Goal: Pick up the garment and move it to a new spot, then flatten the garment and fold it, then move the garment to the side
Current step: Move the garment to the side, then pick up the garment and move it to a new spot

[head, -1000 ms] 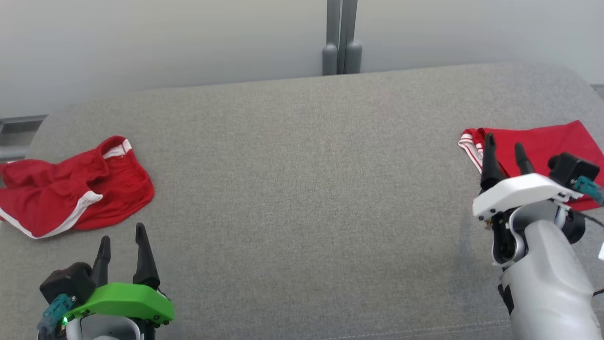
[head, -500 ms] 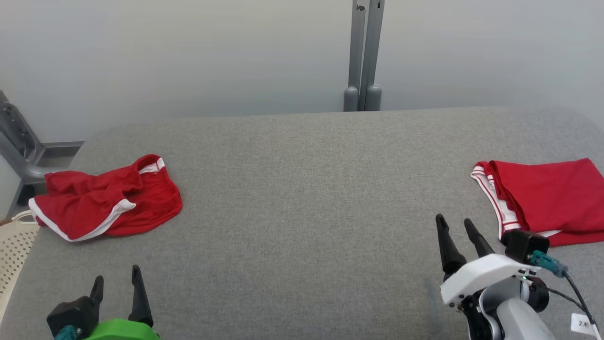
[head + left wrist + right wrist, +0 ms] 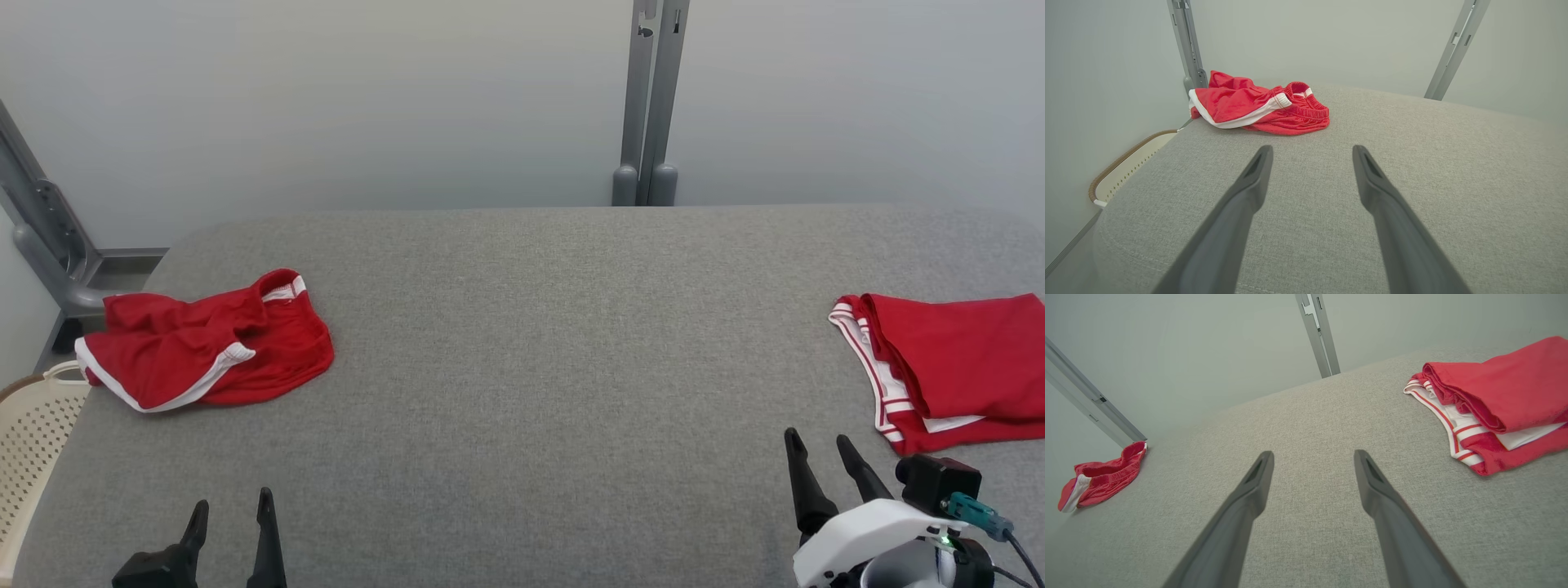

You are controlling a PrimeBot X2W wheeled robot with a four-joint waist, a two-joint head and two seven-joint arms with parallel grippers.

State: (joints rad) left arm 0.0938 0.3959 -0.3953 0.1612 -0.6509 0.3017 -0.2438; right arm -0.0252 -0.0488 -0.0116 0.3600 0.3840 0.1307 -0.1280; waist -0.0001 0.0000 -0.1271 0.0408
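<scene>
Crumpled garment (image 3: 204, 347) lies mid-left, well above left gripper (image 3: 232, 500); right gripper (image 3: 816, 437) lower right. Both jaws spread, fingers pointing up-frame.

Crumpled red shorts (image 3: 208, 351) lie left — folded red garment (image 3: 963, 359) right.

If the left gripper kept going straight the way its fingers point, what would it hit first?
Probably the crumpled red shorts, around their waistband end. The open left gripper points across the grey cushion toward them; depth is unclear, so its tips might graze the cushion first.
</scene>
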